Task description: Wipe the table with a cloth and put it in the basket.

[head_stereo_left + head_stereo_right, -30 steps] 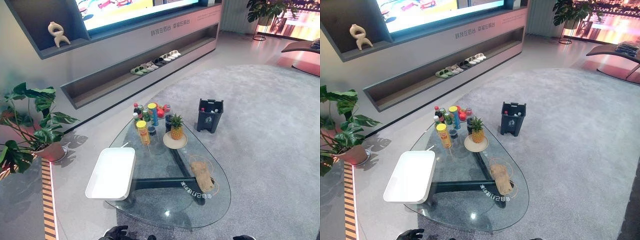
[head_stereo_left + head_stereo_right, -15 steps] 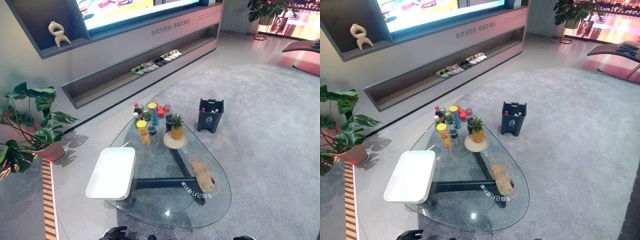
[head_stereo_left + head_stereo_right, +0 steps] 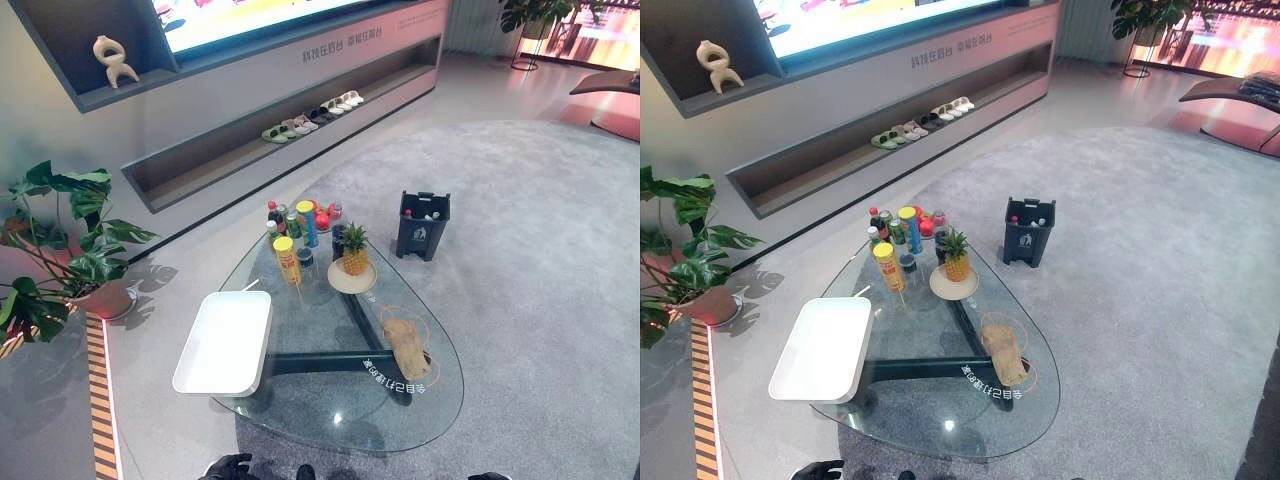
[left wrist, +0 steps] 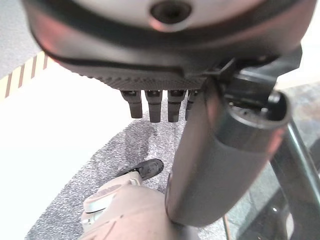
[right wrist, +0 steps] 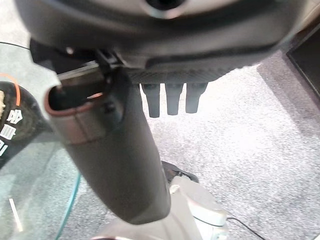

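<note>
**Start of run: cloth untouched, both hands low at the near edge**

Change since the earlier pictures: the whole scene has slid slightly up and the far shelf sits higher in both eye views, which reads as a small camera shift. The things on the table keep their places relative to one another; nothing on it appears handled.

Layout now. The glass table [image 3: 300, 420] carries a white tray [image 3: 225, 342] on its left side. A cluster of bottles and cans [image 3: 296, 228] stands at the far end, with a pineapple [image 3: 353, 250] on a small plate [image 3: 351, 280] just beside them. The tan cloth [image 3: 407, 347] lies crumpled on the right part of the glass, near the orange ring mark, apart from the plate and well apart from the tray. A dark bin [image 3: 423, 225] stands on the carpet beyond the table's far right; it holds a few items. No basket can be made out for certain; the bin is the nearest candidate.

Hands. The left hand [image 4: 165, 102] hangs with fingers straight and relaxed, holding nothing. The right hand [image 5: 172, 100] is the same: fingers straight, empty. Both sit at the near edge, well short of the cloth.

Progress, as a judgement: nothing done. Still to come are reaching the cloth, grasping it, wiping the glass, and dropping it into the container.
</note>
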Controlling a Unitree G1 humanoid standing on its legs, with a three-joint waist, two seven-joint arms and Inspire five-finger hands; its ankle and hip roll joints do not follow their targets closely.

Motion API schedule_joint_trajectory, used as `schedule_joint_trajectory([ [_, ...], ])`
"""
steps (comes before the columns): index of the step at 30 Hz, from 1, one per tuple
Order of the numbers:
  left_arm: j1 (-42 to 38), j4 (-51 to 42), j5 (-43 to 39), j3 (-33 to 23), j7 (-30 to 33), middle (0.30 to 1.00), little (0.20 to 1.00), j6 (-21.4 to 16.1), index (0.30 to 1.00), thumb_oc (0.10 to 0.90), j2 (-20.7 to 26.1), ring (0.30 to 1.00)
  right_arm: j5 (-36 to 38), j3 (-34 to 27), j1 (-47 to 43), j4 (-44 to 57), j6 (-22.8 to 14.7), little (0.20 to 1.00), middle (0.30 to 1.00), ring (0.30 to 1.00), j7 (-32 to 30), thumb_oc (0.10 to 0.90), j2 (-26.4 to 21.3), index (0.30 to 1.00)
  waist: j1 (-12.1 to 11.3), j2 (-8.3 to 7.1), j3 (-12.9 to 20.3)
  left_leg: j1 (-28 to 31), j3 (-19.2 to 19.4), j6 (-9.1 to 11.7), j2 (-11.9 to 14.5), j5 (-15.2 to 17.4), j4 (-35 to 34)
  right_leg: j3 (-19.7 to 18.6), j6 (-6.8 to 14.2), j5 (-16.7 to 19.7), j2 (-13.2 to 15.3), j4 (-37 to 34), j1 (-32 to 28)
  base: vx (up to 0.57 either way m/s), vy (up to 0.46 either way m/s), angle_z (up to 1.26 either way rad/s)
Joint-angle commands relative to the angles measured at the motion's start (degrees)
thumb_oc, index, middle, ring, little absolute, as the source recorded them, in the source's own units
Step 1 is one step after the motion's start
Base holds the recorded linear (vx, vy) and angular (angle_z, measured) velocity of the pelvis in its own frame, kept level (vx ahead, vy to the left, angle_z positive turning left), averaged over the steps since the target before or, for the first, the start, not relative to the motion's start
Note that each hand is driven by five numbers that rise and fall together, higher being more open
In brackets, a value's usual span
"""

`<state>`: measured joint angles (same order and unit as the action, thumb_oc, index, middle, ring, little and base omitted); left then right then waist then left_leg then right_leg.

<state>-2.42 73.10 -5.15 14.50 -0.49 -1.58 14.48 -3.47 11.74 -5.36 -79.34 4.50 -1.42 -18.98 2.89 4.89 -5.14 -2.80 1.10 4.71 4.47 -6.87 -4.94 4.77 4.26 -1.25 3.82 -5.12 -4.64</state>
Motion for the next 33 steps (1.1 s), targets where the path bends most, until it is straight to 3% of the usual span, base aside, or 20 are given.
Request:
schedule_joint_trajectory([
  [1, -6.8, 0.3, -5.5, -1.7, 3.9, 0.9, 0.9, -3.1, 0.9, 0.8, 3.3, 0.9, -0.3, 1.9, -5.2, -0.3, 1.1, 0.9, 0.9, 0.9, -0.9, 0.8, -2.5, 0.9, -1.3, -2.48, -7.7, 0.4, 1.8, -2.0, -2.9, 5.8, -0.1, -1.1, 1.4, 4.1, 1.1, 0.1, 7.2, -0.22, 0.011, -0.05],
  [3, -9.9, -0.9, -8.0, -2.1, 5.5, 0.9, 0.9, -4.3, 0.9, 0.8, 4.4, 0.9, -0.4, 2.9, -7.5, 0.5, 2.2, 0.9, 0.9, 0.9, -1.1, 0.8, -3.0, 0.9, -0.9, -2.13, -11.0, -3.5, 2.0, -2.2, -3.0, 4.5, -0.1, -1.8, 1.1, 5.4, 0.8, 0.1, 11.4, -0.22, -0.007, -0.04],
  [10, -18.0, -3.1, -16.1, -3.1, 6.1, 0.9, 0.9, -4.2, 0.9, 0.8, 9.7, 0.9, 1.7, 5.4, -11.4, 1.8, 2.6, 0.9, 0.9, 0.9, -2.6, 0.8, -4.6, 0.9, -1.0, -2.44, -17.0, -11.5, 1.8, -2.2, -3.9, 2.6, -0.1, -1.5, 1.0, 7.2, 0.5, 0.1, 19.6, -0.14, -0.02, -0.02],
  [16, -23.6, -3.3, -20.5, -2.4, 6.6, 0.9, 0.9, -3.9, 0.9, 0.8, 11.3, 0.9, 6.4, 5.9, -16.0, 4.7, 2.7, 0.9, 0.9, 0.9, -4.9, 0.8, -6.0, 0.9, -1.5, -2.41, -21.5, -18.1, 0.8, -1.7, -4.9, 0.2, 2.3, -0.8, 0.1, 5.5, 0.3, 7.3, 27.2, -0.12, -0.021, -0.03],
  [20, -26.3, -4.6, -22.2, -2.5, 8.1, 0.9, 0.9, -4.5, 0.9, 0.8, 11.7, 0.9, 7.7, 5.6, -19.7, 5.8, 3.4, 0.9, 0.9, 0.9, -5.4, 0.8, -7.6, 0.9, -1.5, -2.1, -24.4, -26.7, 0.7, -1.7, -5.6, 1.4, 12.0, -0.2, -0.6, 2.7, 0.6, 17.6, 35.5, -0.12, -0.037, 0.02],
  [25, -26.1, -7.2, -22.3, -2.6, 8.9, 0.9, 0.9, -4.2, 0.9, 0.8, 11.9, 0.9, 8.9, 5.7, -21.0, 6.9, 3.4, 0.9, 0.9, 0.9, -7.4, 0.8, -7.4, 0.9, -1.6, -1.84, -24.6, -35.5, 0.5, -2.5, -5.6, 5.0, 23.8, -0.6, -1.8, -1.2, 0.1, 28.3, 43.9, -0.03, -0.056, 0.27],
  [33, -24.6, -8.5, -22.1, -2.9, 8.9, 0.9, 0.9, -4.3, 0.9, 0.8, 11.2, 0.9, 9.0, 4.9, -22.3, 7.0, 2.0, 0.9, 0.9, 0.9, -9.5, 0.8, -7.3, 0.9, -2.4, -1.79, -24.6, -42.7, -0.6, -3.2, -4.6, 8.9, 34.0, -1.1, -3.2, -5.4, -1.1, 38.4, 50.6, 0.01, -0.05, 0.03],
])
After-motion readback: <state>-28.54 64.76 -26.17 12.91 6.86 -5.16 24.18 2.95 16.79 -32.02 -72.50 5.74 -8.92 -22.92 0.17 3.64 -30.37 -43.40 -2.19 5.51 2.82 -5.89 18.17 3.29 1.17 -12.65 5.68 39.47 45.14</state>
